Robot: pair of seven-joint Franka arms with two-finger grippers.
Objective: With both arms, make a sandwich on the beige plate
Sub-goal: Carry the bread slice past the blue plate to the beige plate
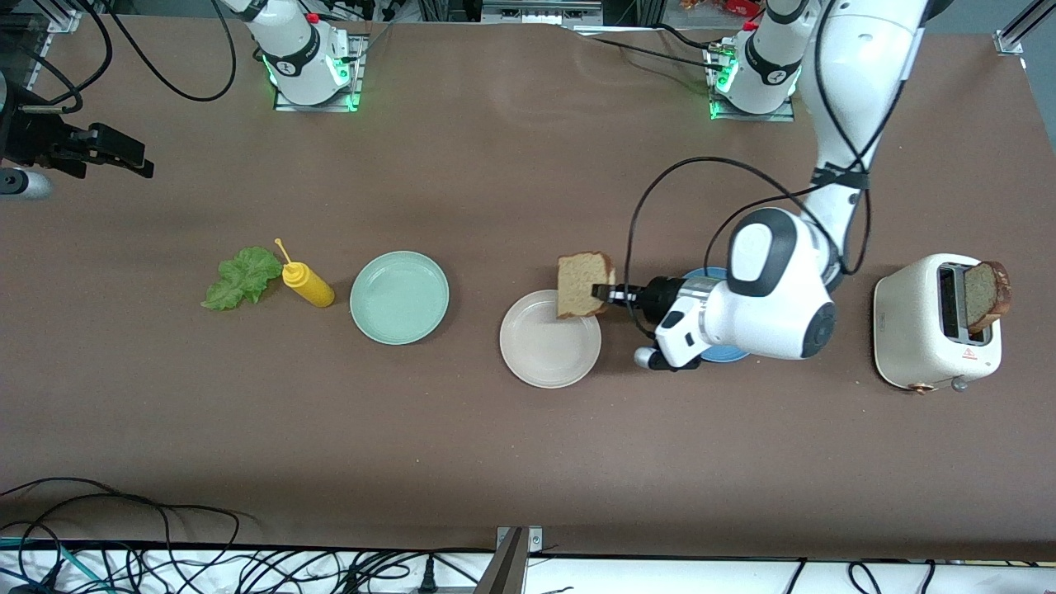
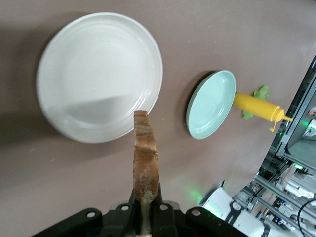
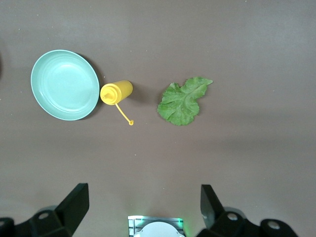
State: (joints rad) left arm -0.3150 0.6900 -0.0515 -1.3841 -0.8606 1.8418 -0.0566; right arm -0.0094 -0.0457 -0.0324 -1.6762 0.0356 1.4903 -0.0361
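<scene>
The left gripper has its fingers pinched on the left-arm-side edge of a slice of bread, holding it slanted over the rim of the beige plate, at the side of the plate toward the left arm's end of the table. The bread looks light, soft and crumbly, so it probably needs only a gentle squeeze near the crust, where it is firmest; held by one edge like this, it could sag or tear if swung quickly, and it will have to be tipped flat before being let go. The plate under the fingers is bare and shallow, with nothing in the way of laying the slice down. Out from the fingers, a blue plate lies mostly hidden under the left wrist, and farther toward that end a toaster holds a second slice standing in its slot. Toward the right arm's end are a green plate, a yellow sauce bottle and the lettuce leaf, thin and floppy by the look of it. The right gripper waits high over that end, fingers spread wide and empty. The brown tabletop is flat and matte, with ample room around each item.
</scene>
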